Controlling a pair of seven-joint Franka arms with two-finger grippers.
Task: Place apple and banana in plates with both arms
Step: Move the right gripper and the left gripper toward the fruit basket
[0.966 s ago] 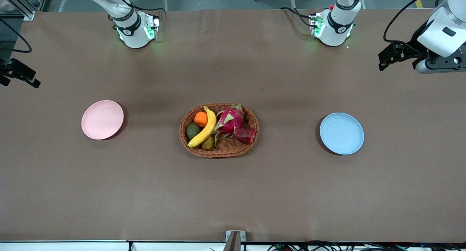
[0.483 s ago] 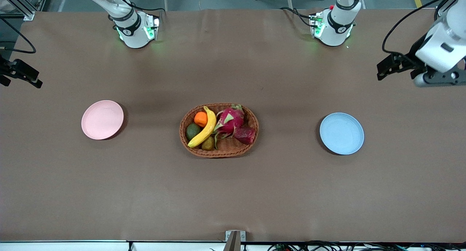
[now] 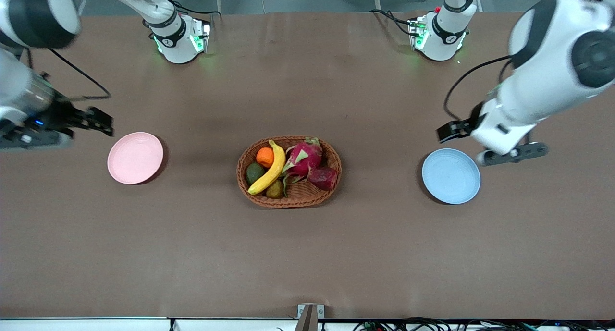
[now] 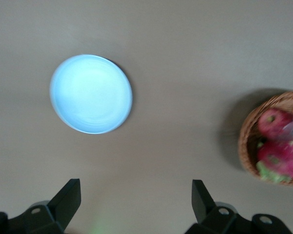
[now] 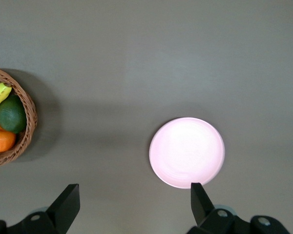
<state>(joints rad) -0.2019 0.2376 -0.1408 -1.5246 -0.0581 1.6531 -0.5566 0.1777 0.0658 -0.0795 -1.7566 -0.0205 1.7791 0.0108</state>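
Both arms up in the air, neither holding anything.

Left arm: comes from its base at the top of the front view, big white elbow link swung out over the left arm's end of the counter (image 3: 307, 254), forearm angled down and in. Left gripper (image 3: 449, 130) hangs over the counter just at the rim of the light blue plate (image 3: 451, 176), on the side toward the bases. Left wrist view: both fingers (image 4: 68, 197) spread wide, empty, bare counter between them, blue plate (image 4: 91, 93) and the basket edge (image 4: 246, 139) ahead.

Right arm: mirror pose at the right arm's end, elbow high, wrist pitched down. Right gripper (image 3: 98, 121) is over the counter just beside the pale pink plate (image 3: 135, 157), again toward the bases. Right wrist view: fingers (image 5: 68, 201) wide apart, nothing in them; one fingertip overlaps the pink plate's rim (image 5: 186, 152) in that view, no contact visible.

Fruit is all in the brown wicker basket (image 3: 289, 200) mid-counter, between the two plates and well apart from each.
- banana (image 3: 271, 168): lies diagonally across the basket, beside the orange (image 3: 264, 156) and avocado (image 3: 254, 172).
- apple (image 3: 323, 177): at the basket's end toward the left arm, touching the dragon fruit (image 3: 303, 159).
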